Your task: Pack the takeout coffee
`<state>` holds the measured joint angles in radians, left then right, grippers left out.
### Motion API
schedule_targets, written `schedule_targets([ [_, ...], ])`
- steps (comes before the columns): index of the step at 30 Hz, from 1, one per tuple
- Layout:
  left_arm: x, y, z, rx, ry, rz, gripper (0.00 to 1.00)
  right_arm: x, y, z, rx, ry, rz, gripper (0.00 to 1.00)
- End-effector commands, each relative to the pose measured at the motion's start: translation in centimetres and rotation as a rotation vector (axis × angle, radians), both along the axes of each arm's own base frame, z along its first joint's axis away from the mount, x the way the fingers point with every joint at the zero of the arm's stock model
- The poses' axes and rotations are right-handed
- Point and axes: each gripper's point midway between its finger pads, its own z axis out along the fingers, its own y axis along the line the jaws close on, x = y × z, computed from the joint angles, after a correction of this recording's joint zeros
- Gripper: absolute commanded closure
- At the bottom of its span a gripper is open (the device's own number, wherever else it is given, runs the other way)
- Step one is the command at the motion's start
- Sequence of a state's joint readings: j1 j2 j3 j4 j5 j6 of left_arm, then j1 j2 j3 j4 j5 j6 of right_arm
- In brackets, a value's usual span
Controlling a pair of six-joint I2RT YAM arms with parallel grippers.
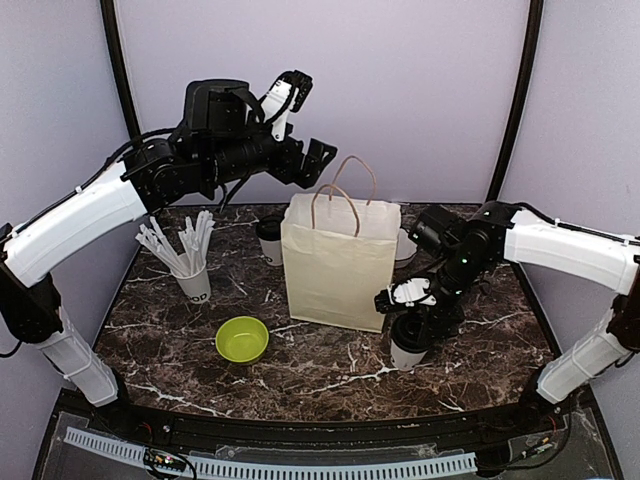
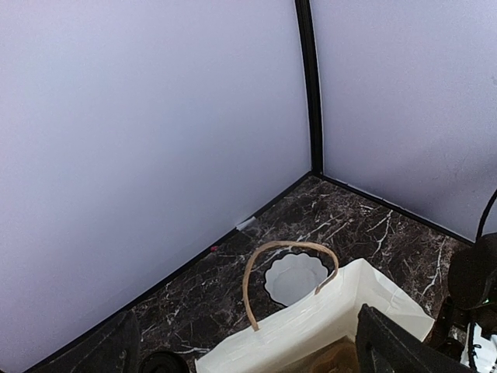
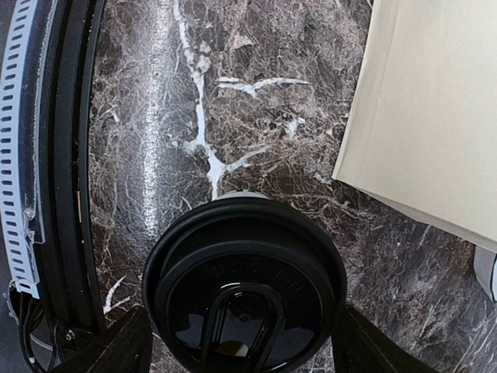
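One takeout coffee (image 1: 408, 350), a white cup with a black lid (image 3: 245, 284), stands on the marble right of the cream paper bag (image 1: 340, 265). My right gripper (image 1: 412, 322) hangs over it, open, with a dark finger (image 3: 116, 350) on each side of the lid; the cup rests on the table. The other takeout coffee (image 1: 270, 240) stands behind the bag's left edge, and only its lid (image 2: 163, 364) shows in the left wrist view. My left gripper (image 1: 312, 160) is raised above the bag's open mouth (image 2: 326, 326), wide open and empty.
A white cup of straws (image 1: 195, 280) stands at the left and a lime-green bowl (image 1: 242, 338) in front of the bag. A white fluted dish (image 2: 295, 278) lies behind the bag, by its right edge. The table's near rim (image 3: 46, 179) runs close to the right cup.
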<state>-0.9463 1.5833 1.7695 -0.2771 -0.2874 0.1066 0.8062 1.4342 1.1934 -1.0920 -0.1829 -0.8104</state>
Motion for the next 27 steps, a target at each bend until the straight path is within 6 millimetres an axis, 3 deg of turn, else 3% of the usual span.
schedule_targets([
  [1, -0.5, 1.2, 2.0, -0.052, -0.028, 0.001, 0.01, -0.3, 0.2, -0.6, -0.009, 0.010, 0.016, 0.22],
  [6, -0.5, 1.2, 2.1, -0.051, -0.032, 0.000, 0.01, -0.2, 0.2, -0.4, -0.005, 0.005, 0.018, 0.26],
  [15, -0.1, 1.4, 2.0, -0.032, -0.036, 0.011, 0.01, -0.4, 0.2, -1.1, -0.019, 0.000, 0.015, 0.19],
  [23, 1.7, 2.4, 2.1, 0.032, -0.042, 0.029, 0.01, -0.1, 0.2, -0.5, -0.014, -0.020, 0.003, 0.31],
  [27, 3.2, 3.0, 0.8, 0.074, -0.004, 0.002, 0.01, 0.0, -0.3, 0.5, -0.019, -0.042, 0.000, 0.35],
])
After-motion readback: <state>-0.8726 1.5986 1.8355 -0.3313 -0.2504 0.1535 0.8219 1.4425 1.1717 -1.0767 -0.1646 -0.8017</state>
